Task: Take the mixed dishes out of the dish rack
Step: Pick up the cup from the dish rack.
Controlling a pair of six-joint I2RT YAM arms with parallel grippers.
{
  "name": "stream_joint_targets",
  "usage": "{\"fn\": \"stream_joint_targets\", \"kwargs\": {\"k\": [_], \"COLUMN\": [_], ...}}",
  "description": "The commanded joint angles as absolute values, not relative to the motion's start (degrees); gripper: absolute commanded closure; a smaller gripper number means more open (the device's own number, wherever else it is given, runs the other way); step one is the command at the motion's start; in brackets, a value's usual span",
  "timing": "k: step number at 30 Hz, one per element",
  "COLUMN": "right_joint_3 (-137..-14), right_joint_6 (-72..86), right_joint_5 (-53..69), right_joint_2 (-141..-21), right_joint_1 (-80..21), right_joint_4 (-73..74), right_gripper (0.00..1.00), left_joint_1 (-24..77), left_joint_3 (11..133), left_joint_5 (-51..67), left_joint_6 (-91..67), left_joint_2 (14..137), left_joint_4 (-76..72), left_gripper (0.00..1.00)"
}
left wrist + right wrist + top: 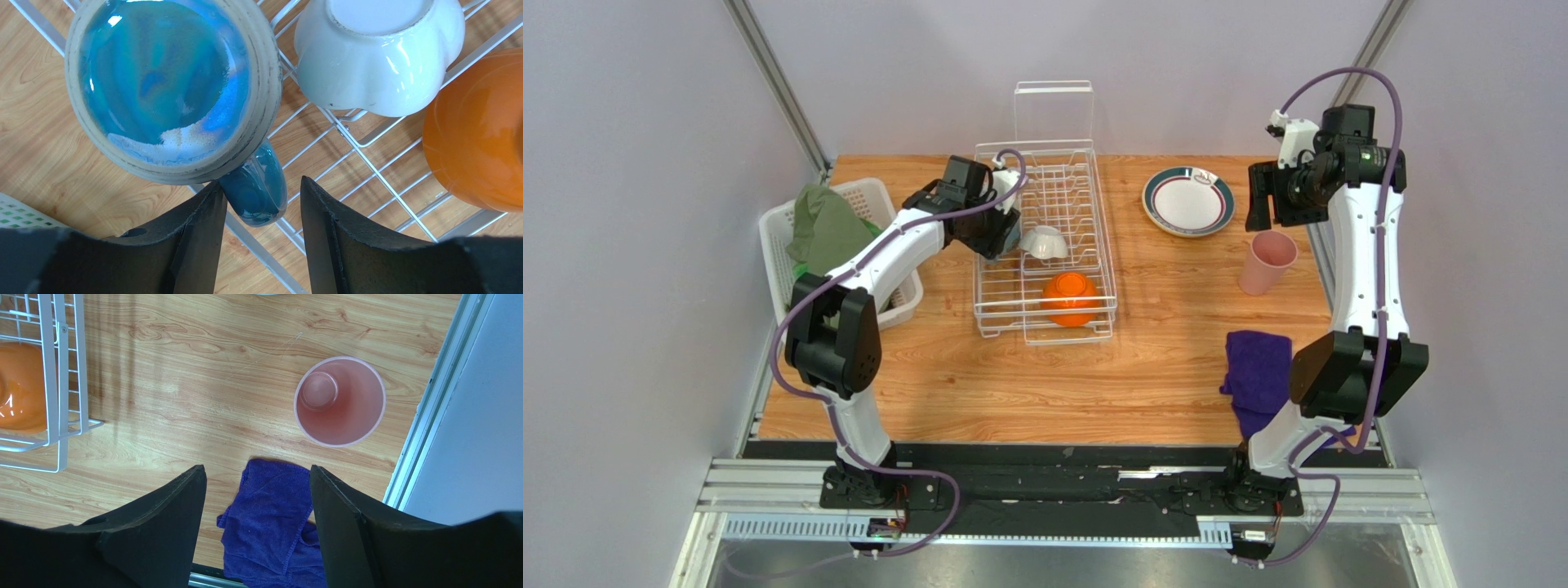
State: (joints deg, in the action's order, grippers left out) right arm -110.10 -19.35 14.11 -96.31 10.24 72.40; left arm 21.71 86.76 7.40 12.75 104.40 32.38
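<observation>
Inverted blue patterned mug (pixel 166 86) is sitting at the dish rack's (pixel 368 165) edge. Its handle is being straddled by the left gripper (pixel 261 190), jaws narrow, not clamped. The right gripper (pixel 258 471) is being held wide and empty near the pink cup (pixel 339 401).

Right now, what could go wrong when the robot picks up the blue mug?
The left gripper has only the handle of the blue mug between its fingers, so the mug might tip or slip when lifted. The small white bowl sits close beside it in the dish rack and could get bumped.
</observation>
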Motion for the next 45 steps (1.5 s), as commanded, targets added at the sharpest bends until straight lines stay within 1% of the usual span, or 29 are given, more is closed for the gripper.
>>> {"fn": "stream_joint_targets", "kwargs": {"k": [1,13,16,19,22,28,29,31,32,33,34,36,37,38,45], "right_joint_3": [-108.8,-106.7,-105.7,-105.1,-104.9,-104.3,-104.1,-103.9,-103.8,-103.7,-103.7,-103.7,-103.7,-103.6,-103.0], "right_joint_6": [-19.9,-20.2,-20.3,-20.4,-20.4,-20.4,-20.4,-20.4,-20.4,-20.4,-20.5,-20.4,-20.4,-20.4,-20.5], "right_joint_5": [14.9,15.6,15.6,15.7,16.3,16.9,16.9,17.0,17.0,17.0,17.0,17.0,17.0,17.1,17.7], "right_joint_2": [-93.9,-93.3,-93.1,-92.8,-92.9,-92.9,-93.0,-93.1,-93.1,-93.2,-93.0,-93.2,-93.2,-93.2,-93.3], "right_joint_1": [10.2,10.2,10.2,10.2,10.2,10.2,10.2,10.2,10.2,10.1,10.2,10.1,10.2,10.2,10.2], "right_joint_4": [70.0,69.5,69.3,69.1,69.3,69.2,69.2,69.1,69.1,69.2,69.1,69.2,69.2,69.1,68.9], "right_gripper": [0.34,0.34,0.34,0.34,0.34,0.34,0.34,0.34,0.35,0.35,0.35,0.35,0.35,0.35,0.36], "left_joint_1": [22.8,22.9,22.9,22.9,22.9,22.9,22.9,22.9,22.9,22.9,22.9,22.9,22.9,22.9,22.9], "left_joint_3": [89.7,90.6,90.6,90.1,89.7,88.2,88.2,88.1,88.2,88.2,88.2,88.3,88.3,88.6,89.6], "left_joint_5": [6.5,-1.9,-2.5,-2.5,-3.4,-4.2,-4.0,-3.3,-3.1,-3.0,-2.6,-2.4,-2.4,-2.5,-2.9], "left_joint_6": [11.6,6.8,6.1,5.9,5.7,5.6,5.7,5.8,5.8,5.8,5.7,5.7,5.5,5.5,4.5], "left_joint_2": [106.0,109.9,110.0,109.8,110.0,109.4,109.4,109.2,109.2,109.1,108.9,108.6,108.5,108.5,105.5], "left_joint_4": [32.1,30.9,30.2,29.4,29.1,27.3,27.2,27.5,27.4,27.5,27.5,27.6,27.9,27.9,28.6], "left_gripper": [0.44,0.44,0.44,0.46,0.49,0.60,0.64,0.69,0.76,0.79,0.84,0.92,0.97,1.00,1.00]}}
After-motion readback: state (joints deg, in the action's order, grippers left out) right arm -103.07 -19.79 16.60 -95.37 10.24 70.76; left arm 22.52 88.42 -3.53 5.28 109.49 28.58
